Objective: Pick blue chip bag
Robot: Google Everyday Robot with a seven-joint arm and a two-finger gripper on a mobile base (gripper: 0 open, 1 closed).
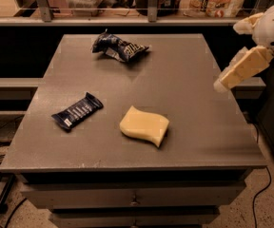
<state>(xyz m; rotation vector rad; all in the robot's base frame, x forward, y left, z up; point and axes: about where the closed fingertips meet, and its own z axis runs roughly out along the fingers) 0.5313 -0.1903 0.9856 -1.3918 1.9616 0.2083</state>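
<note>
Camera view is showing gripper (228,56), claw apart & empty, hovering right of table (189,103); needing reach far-left, dropping over puffy middle of blue chip bag (119,47).

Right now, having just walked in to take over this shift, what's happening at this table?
A one-armed robot is set to pick the blue chip bag, but has not reached it yet. Its gripper hangs by the right edge of the table, well away from the bag, which lies crumpled near the far edge. A dark bar wrapper and a yellow sponge lie nearer the front, apart from each other.
</note>
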